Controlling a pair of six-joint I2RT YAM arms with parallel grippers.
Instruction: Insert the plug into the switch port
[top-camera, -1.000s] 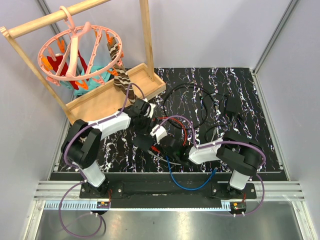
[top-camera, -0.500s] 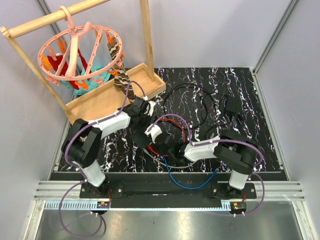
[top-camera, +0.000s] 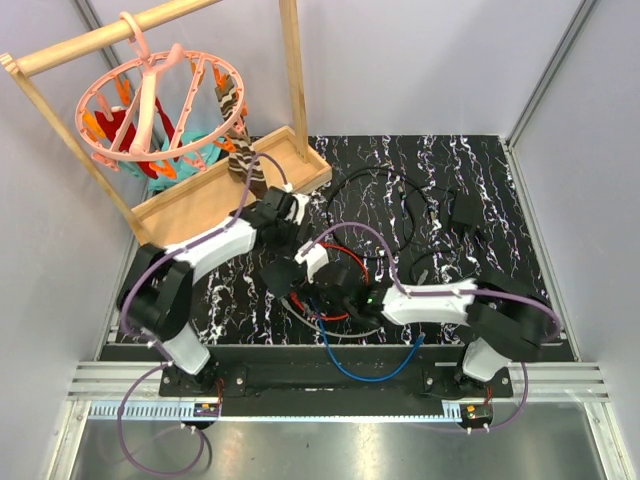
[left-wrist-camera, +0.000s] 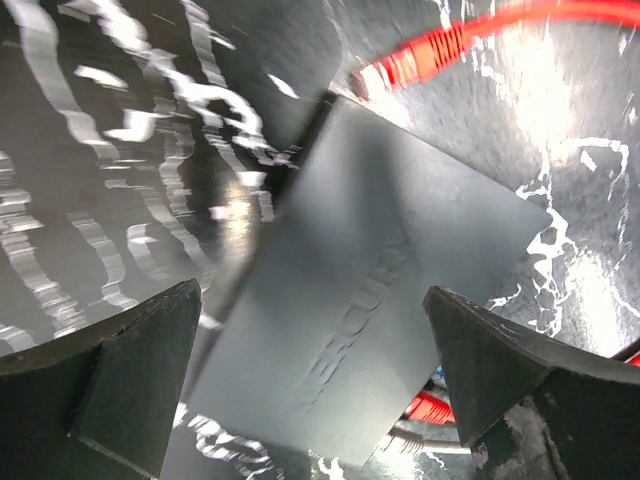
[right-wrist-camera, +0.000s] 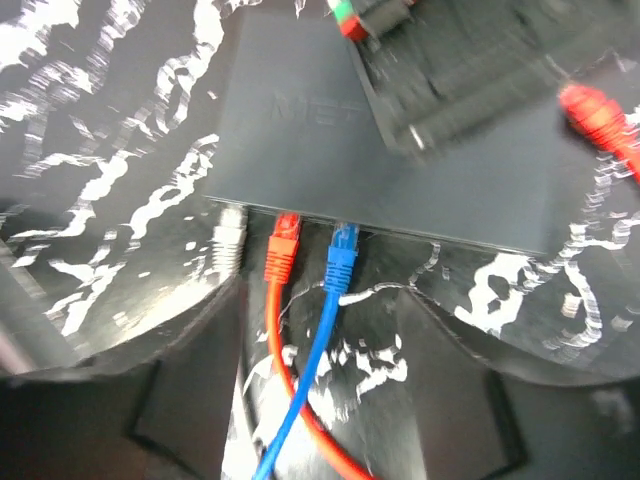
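Hovering right over the flat black switch box (left-wrist-camera: 380, 290), the left gripper (left-wrist-camera: 310, 340) has its fingers (left-wrist-camera: 120, 380) spread wide, one off either side of the box and neither visibly touching it. The right gripper (right-wrist-camera: 320, 340) sits just off the box's port edge (right-wrist-camera: 450, 232), likewise spread and holding nothing, with two cables running out between its jaws. Along that edge a grey plug (right-wrist-camera: 228, 235), a seated red plug (right-wrist-camera: 283, 240) and a blue plug (right-wrist-camera: 342, 248) sit side by side. The stretch beyond the blue one looks free, though I can't make out the sockets themselves. The loose red plug (right-wrist-camera: 590, 108) — the one I take to be wanted — lies just beside the box's short end, toward the corner away from the ports.

That plug looks light and hard-bodied, on a springy cord that will tug it sideways. I'd pinch it on the flat sides of the body, just behind the tip, leaving the nose bare. The box looks light and smooth — likely to skid under a push unless braced from the edge opposite the ports.
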